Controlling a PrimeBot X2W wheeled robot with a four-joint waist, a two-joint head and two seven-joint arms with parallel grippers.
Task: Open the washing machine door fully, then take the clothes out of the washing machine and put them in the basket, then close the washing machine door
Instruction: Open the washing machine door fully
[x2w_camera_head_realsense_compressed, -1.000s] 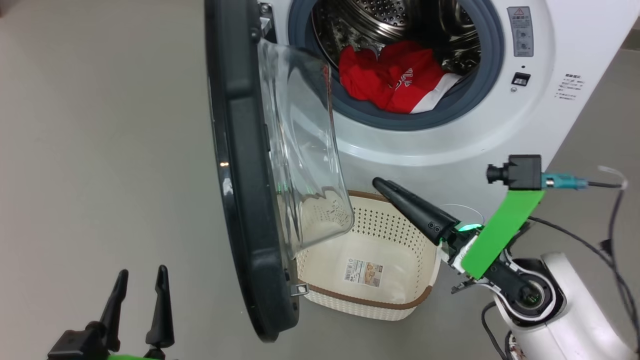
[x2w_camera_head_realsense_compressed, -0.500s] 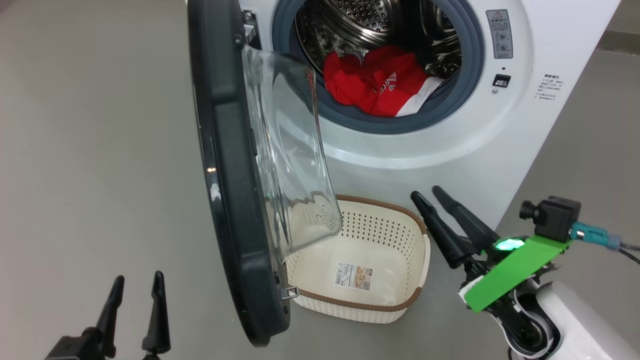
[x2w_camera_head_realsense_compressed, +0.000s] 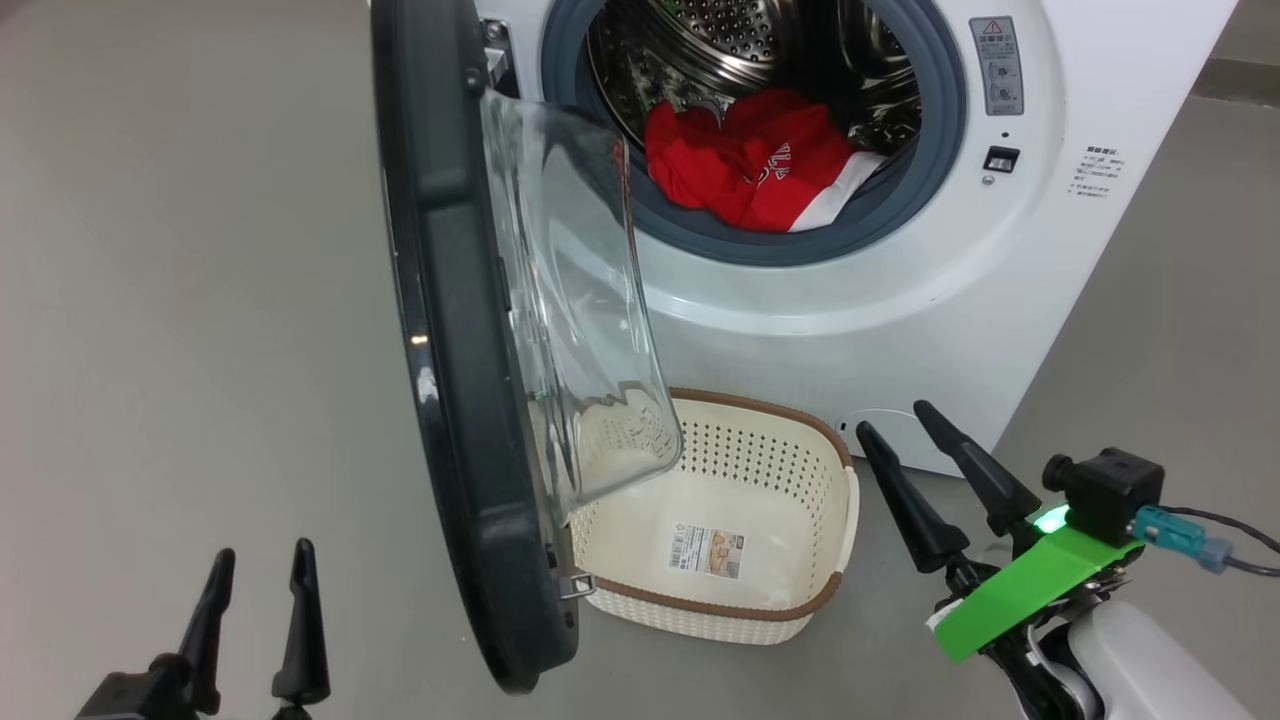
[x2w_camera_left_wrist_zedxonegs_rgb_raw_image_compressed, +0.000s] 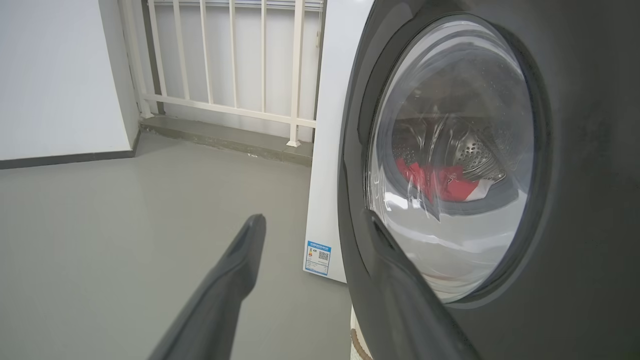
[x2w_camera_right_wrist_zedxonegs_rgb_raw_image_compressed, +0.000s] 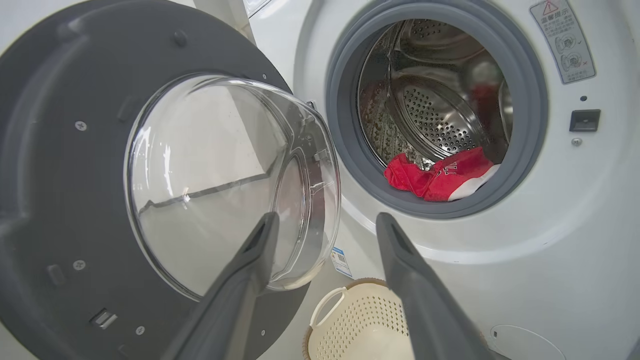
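Note:
The washing machine (x2w_camera_head_realsense_compressed: 880, 300) stands with its black washing machine door (x2w_camera_head_realsense_compressed: 440, 350) swung out, edge-on to me in the head view, its glass bowl hanging over the left part of the basket (x2w_camera_head_realsense_compressed: 760, 450). Red clothes (x2w_camera_head_realsense_compressed: 760, 165) with white trim lie at the front of the steel drum. The cream basket sits on the floor below the opening, with nothing in it but a paper label. My right gripper (x2w_camera_head_realsense_compressed: 893, 418) is open just right of the basket, holding nothing. My left gripper (x2w_camera_head_realsense_compressed: 264, 552) is open at the lower left, outside the door (x2w_camera_left_wrist_zedxonegs_rgb_raw_image_compressed: 575, 250). In the right wrist view, clothes (x2w_camera_right_wrist_zedxonegs_rgb_raw_image_compressed: 440, 175) show beyond the open gripper (x2w_camera_right_wrist_zedxonegs_rgb_raw_image_compressed: 327, 215).
Grey floor spreads to the left of the door. In the left wrist view a white railing (x2w_camera_left_wrist_zedxonegs_rgb_raw_image_compressed: 235, 60) and wall stand behind the machine's side panel (x2w_camera_left_wrist_zedxonegs_rgb_raw_image_compressed: 330, 125). A cable (x2w_camera_head_realsense_compressed: 1230, 545) trails from the right wrist camera.
The camera shifted a little. My right gripper has drawn back from above the basket to its right side and turned so both fingers show. The left gripper stays as before.

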